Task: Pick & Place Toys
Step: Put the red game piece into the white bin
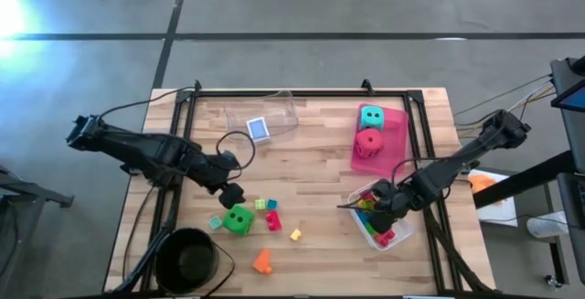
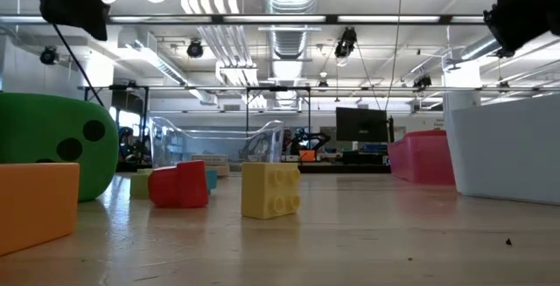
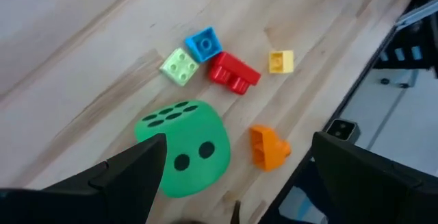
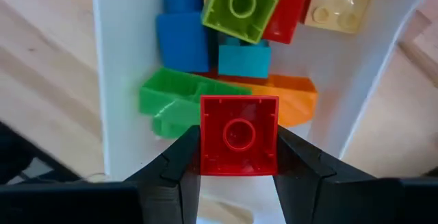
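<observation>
My right gripper (image 1: 382, 209) is over the white tray (image 1: 399, 235) at the table's right, shut on a red brick (image 4: 238, 135). The tray holds several bricks: green (image 4: 171, 97), orange (image 4: 298, 97), blue (image 4: 181, 32), lime (image 4: 243, 5). My left gripper (image 1: 230, 194) is open and empty, well above the green dotted die (image 1: 239, 219), which rests on the table. In the left wrist view the die (image 3: 183, 145) lies between and beyond the spread fingers (image 3: 137, 176). Loose bricks lie around it: red (image 1: 272, 219), yellow (image 1: 295, 235), orange (image 1: 262, 261). My right gripper pinches the red brick by two opposite side walls (image 4: 205, 138) between its two fingers. The fingers point down from above into the white tray. The brick sits level with its hollow underside toward the wrist, over the green and orange bricks; whether it touches them I cannot tell.
A pink tray (image 1: 395, 148) at the far right holds the teal die (image 1: 371, 116) and the red die (image 1: 368, 142). A clear tray (image 1: 274, 112) at the far middle holds the blue card box (image 1: 259, 129). A black bowl (image 1: 187, 258) stands at the near left corner.
</observation>
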Robot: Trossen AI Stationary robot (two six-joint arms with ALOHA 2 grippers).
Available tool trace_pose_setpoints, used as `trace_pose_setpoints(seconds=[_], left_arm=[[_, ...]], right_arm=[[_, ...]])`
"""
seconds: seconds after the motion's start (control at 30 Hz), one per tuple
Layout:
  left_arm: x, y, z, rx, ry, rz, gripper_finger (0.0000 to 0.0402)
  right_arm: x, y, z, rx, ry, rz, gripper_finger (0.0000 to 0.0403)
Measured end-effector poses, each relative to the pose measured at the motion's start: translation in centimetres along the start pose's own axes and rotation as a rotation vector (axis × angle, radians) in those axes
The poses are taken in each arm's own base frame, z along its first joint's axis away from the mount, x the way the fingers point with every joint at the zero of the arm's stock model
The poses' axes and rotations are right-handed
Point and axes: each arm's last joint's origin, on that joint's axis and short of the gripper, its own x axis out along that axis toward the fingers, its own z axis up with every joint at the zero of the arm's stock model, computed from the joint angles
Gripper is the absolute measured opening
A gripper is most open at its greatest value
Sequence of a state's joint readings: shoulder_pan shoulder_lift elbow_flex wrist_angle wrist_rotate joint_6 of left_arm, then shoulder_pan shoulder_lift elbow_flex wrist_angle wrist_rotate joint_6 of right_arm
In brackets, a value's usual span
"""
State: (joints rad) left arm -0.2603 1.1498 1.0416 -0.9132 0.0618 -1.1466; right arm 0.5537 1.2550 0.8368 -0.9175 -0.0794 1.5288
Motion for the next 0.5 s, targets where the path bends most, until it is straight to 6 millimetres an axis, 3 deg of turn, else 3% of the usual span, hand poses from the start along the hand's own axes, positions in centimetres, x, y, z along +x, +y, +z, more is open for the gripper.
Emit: trace_pose_setpoints(seconds=[0.27, 0.5], left_arm=[[1.1, -0.2, 0.1, -0.006, 0.051, 0.023, 0.0370], [1.0, -0.2, 0.1, -0.004, 0.055, 0.018, 0.0370]], right_arm=[[2.4, -1.1, 0.6, 0.025, -0.049, -0.110, 0.0131], [3.3, -0.8, 1.2, 0.034, -0.081, -0.138, 0.0131]])
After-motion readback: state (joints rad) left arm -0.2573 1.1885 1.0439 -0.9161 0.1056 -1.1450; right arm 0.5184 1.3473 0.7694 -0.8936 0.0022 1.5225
